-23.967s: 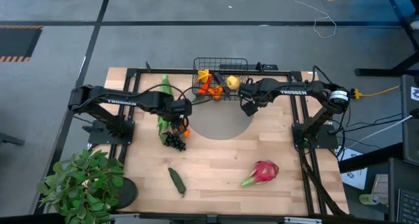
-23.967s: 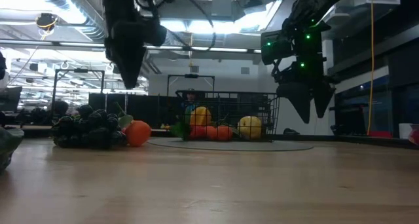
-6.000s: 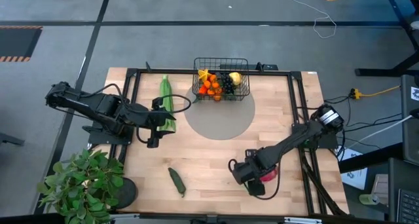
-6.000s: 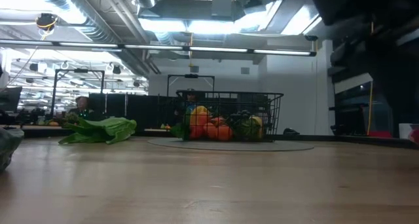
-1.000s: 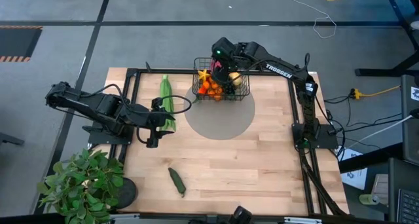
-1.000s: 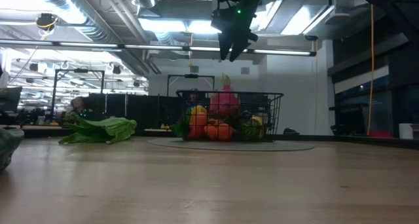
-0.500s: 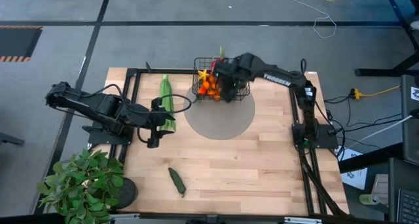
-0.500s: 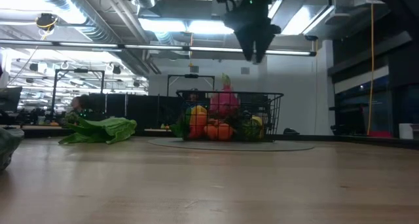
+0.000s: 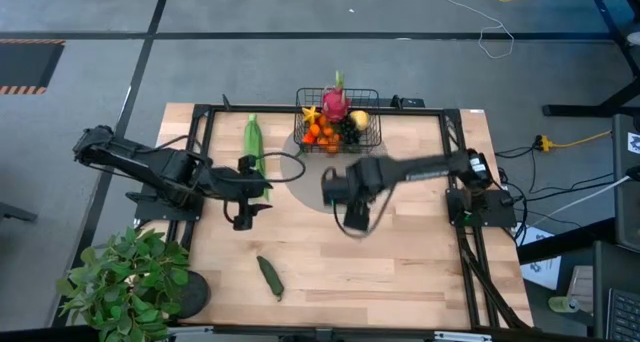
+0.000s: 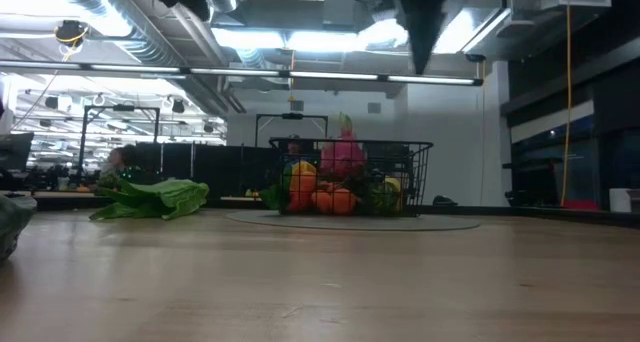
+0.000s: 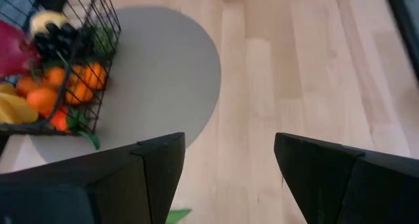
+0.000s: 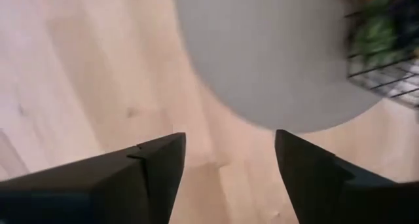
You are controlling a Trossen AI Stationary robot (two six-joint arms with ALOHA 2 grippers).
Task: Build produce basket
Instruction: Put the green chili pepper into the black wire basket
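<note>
Your right gripper point(image 9: 352, 220) hangs empty, fingers spread, near the filled basket point(image 9: 372, 140). Your left gripper point(image 9: 246, 198) gapes empty beside the corn point(image 9: 251, 142)

Two dark, slender, multi-jointed arms, each ending in a two-fingered black tool: the left tool point(image 9: 243, 211) trails a thin black looping cable, while the right tool point(image 9: 352, 219) follows a forearm bearing pale lettering, its broad, flat-faced fingers point(image 12: 157, 165) tapering to blunt ends.
</note>
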